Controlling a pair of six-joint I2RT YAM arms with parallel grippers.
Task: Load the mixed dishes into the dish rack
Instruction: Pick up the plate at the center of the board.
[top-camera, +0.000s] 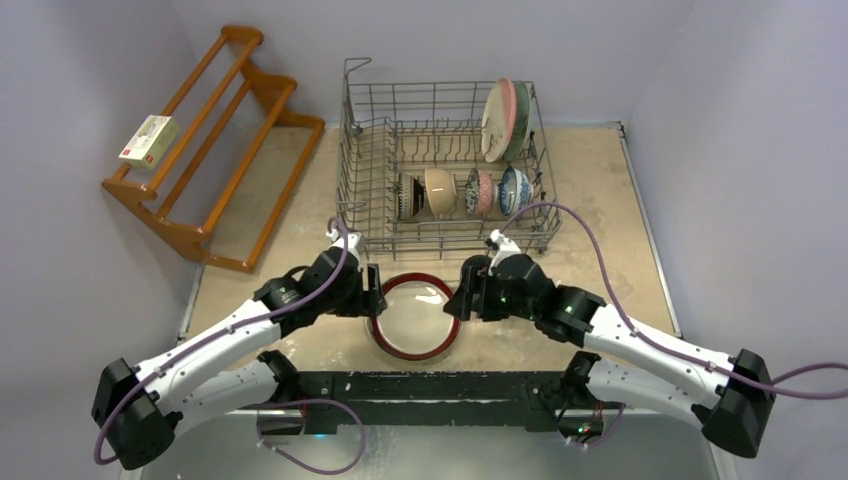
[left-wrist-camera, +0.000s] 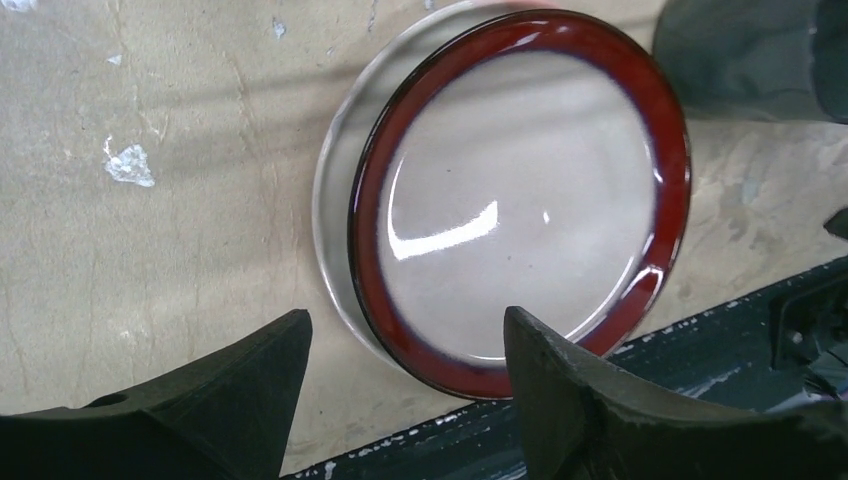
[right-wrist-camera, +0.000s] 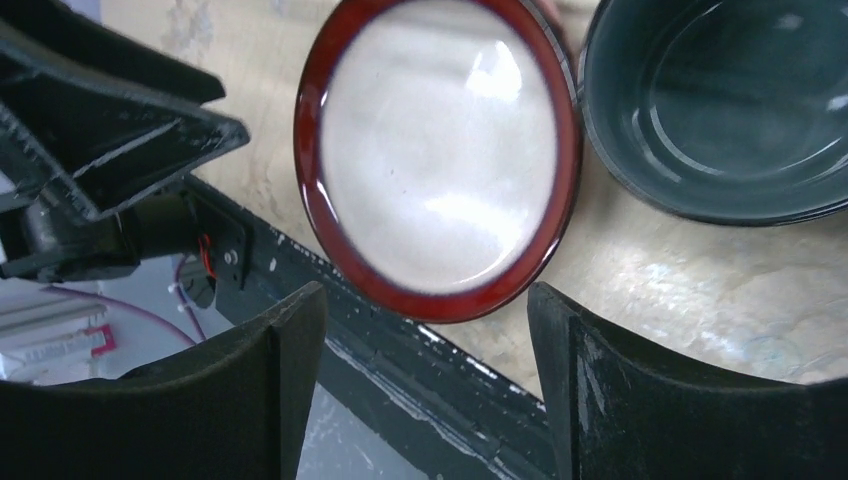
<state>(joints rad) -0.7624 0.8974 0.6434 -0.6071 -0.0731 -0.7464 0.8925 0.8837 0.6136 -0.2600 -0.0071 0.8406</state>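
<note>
Teal dish (right-wrist-camera: 720, 100) beside plate (right-wrist-camera: 437, 150): wrist views only

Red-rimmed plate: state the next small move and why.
Likely ease the left hand and right hand inward onto opposite edges of the red-rimmed plate: both hands flank it, open, nothing held, and it lies outside the dish rack.

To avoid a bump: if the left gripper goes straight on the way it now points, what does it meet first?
Most likely the near edge of the red-rimmed plate, which lies just ahead of the open left gripper. How high the gripper hangs above it is unclear, so this is a guess.
</note>
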